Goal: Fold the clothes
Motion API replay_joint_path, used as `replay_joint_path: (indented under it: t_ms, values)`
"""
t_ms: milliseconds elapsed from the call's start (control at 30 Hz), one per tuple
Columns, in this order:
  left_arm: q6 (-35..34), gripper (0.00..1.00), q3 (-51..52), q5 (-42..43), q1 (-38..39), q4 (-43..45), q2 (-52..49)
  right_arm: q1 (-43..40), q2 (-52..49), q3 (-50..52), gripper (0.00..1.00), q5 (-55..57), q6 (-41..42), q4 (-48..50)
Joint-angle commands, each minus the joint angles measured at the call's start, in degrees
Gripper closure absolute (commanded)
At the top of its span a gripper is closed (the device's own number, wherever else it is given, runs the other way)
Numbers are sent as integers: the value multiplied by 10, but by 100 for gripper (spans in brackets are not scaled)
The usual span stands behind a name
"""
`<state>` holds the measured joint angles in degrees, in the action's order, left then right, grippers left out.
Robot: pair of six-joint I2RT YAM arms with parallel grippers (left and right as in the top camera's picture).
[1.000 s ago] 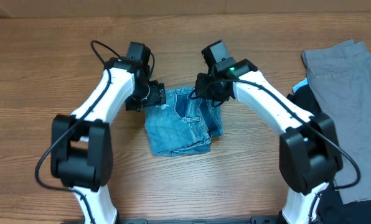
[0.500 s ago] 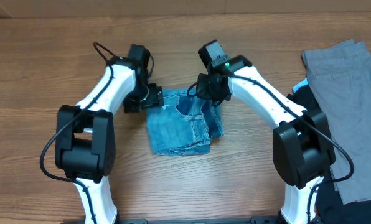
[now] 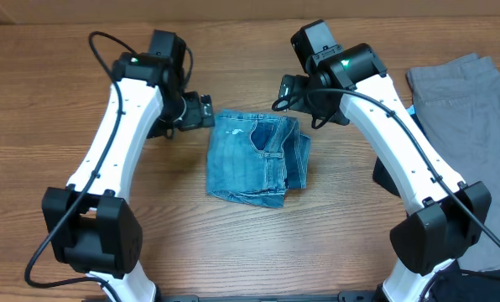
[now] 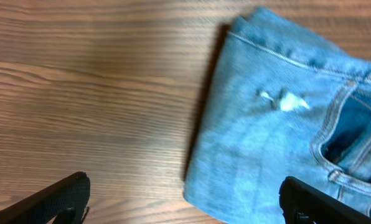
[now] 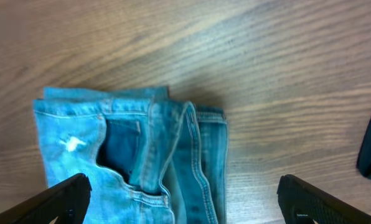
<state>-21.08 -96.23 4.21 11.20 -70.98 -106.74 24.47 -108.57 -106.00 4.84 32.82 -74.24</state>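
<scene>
- Light blue denim jeans [image 3: 258,159]: folded into a compact, roughly square packet at the centre of the wooden tabletop [image 3: 49,101], between the two arms, touched by neither.
- Left pincer [image 3: 201,111]: spread wide, empty, raised just beside the packet's far left corner. Judged a release posture, the cloth left to settle under its own weight.
- Right pincer [image 3: 285,94]: likewise spread wide and empty, off the far right corner. Judged held clear to avoid dragging the layers.
- Grey garment [image 3: 460,109] and black garment [image 3: 485,283]: at the right edge of the tabletop, well apart from the jeans. Judged awaiting their turn, so the task is only partly done.
- Overhead view: alone in giving the full layout of arms, packet outline and waiting garments. Right side of the packet slightly uneven, with a darker layer protruding.
- Left wrist view: smooth folded left edge, small white worn spot [image 4: 285,101], pocket opening at right. Detail also visible from above.
- Right wrist view: stacked edges, seams and darker inner denim along the right side. Dark shape at the right margin, identity not determinable.
</scene>
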Motion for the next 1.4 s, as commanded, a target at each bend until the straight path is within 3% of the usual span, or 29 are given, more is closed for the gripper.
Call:
replay_joint_path:
  t_ms: [0, 167, 300, 433, 533, 967, 1167, 1267, 1333, 1367]
  values:
    - [-3, 0, 25, 17, 21, -12, -8, 2, -1, 38, 2, -38, 1, -10]
    - [1, 0, 85, 18, 47, 10, -8, 9, -2, 97, 9, -140, -65, 12]
    - [1, 0, 140, 19, 52, 40, -8, 9, -3, 163, 32, -154, -60, 52]
    - [1, 3, 181, 18, 52, 66, -8, 9, -3, 223, 67, -214, -63, 97]
    - [11, 3, 210, 19, 53, 96, -8, 9, -3, 269, 79, -232, -62, 137]
    - [17, 8, 303, 28, 46, 137, -8, 9, -18, 336, 85, -174, -23, 167]
    - [-33, 12, 297, 1, 25, 83, -7, 6, -10, 303, 89, -100, -6, 119]
    - [-38, 10, 269, -19, 19, 58, 1, 5, 7, 258, 82, -78, -6, 84]
    - [-35, 10, 242, -18, 19, 44, 15, 5, 18, 215, 72, -78, -28, 61]
    - [-32, 9, 227, -16, 20, 38, 25, 5, 21, 195, 55, -84, -45, 50]
